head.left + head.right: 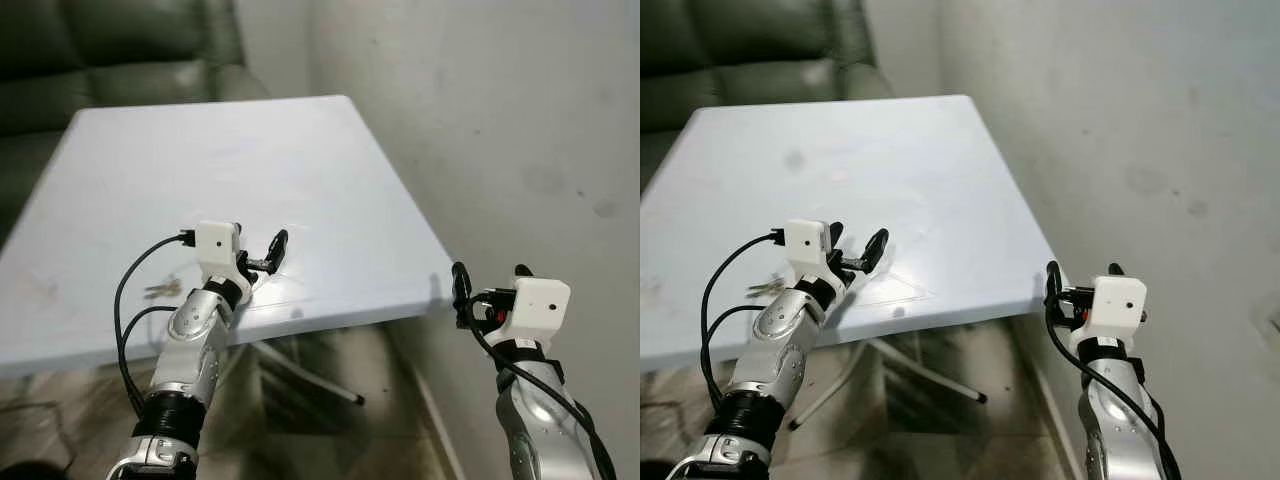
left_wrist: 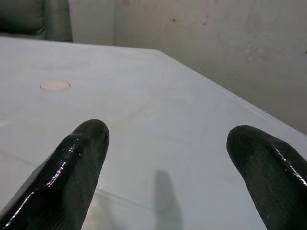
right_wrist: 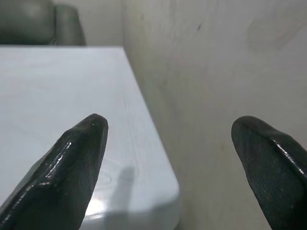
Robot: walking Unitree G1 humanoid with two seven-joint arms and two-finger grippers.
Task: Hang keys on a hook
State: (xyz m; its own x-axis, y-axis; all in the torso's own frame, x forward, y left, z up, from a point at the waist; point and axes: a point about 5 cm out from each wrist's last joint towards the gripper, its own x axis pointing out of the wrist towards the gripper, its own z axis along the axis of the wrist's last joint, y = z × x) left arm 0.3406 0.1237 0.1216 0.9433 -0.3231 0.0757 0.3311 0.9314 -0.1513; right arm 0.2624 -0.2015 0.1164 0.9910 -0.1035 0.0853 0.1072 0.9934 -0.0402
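Now, left gripper [image 1: 262,252]: raised over the near part of the table, fingers spread wide apart with nothing between them; its wrist view looks low across the tabletop between the two black fingertips [image 2: 81,158].
Right gripper [image 1: 488,282]: held up off the table's near right corner, close to the wall, fingers likewise spread and gripping nothing; one fingertip [image 3: 79,158] lines up over the table edge, the other against the wall.
Keys [image 1: 163,290]: small, metallic, lying flat on the tabletop near the front edge, just to the left of the left arm's wrist and apart from its fingers; partly hidden by the arm in the right eye view, too small to count.
Table [image 1: 330,150]: pale white square top, standing with its right edge near the wall; thin metal legs [image 1: 305,375] show beneath the near edge.
Mark on table [image 2: 55,86]: a faint round pinkish spot on the surface, farther out than the left gripper.
Wall [image 1: 520,130]: plain, off-white, with a few dark smudges, running along the right side.
Sofa [image 1: 110,45]: dark green, leather-looking, at the far left behind the table.
Cables [image 1: 125,310]: black, looping from the white camera block on the left wrist down along the silver arm.
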